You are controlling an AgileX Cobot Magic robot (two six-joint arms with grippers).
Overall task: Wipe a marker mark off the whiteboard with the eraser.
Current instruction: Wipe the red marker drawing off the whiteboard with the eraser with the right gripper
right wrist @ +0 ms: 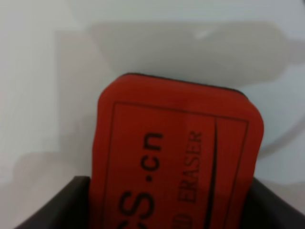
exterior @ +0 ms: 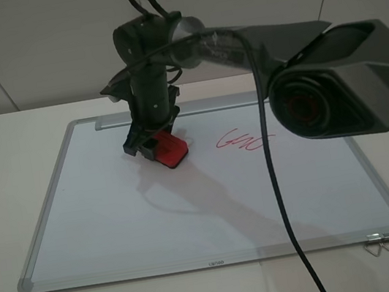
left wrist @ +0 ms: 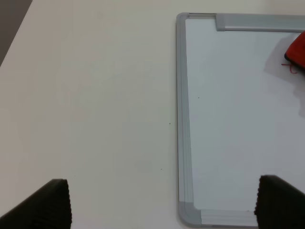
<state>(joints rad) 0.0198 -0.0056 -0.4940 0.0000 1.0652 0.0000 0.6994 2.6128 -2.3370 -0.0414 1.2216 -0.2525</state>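
The right gripper [exterior: 150, 139] clamps the red eraser [exterior: 171, 152] on the whiteboard's [exterior: 102, 220] far left area, left of a red zigzag scribble [exterior: 239, 140]. The left gripper [left wrist: 164, 193] has its jaws spread wide.

One whiteboard [exterior: 118, 225], one eraser [exterior: 171, 150], one zigzag scribble [exterior: 240, 141] and one partly covered marker mark [left wrist: 291, 67].

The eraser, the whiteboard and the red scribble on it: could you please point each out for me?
eraser [exterior: 172, 151], exterior high view, its red top.
whiteboard [exterior: 117, 217], exterior high view, bare white surface.
red scribble [exterior: 240, 141], exterior high view, middle of the strokes.
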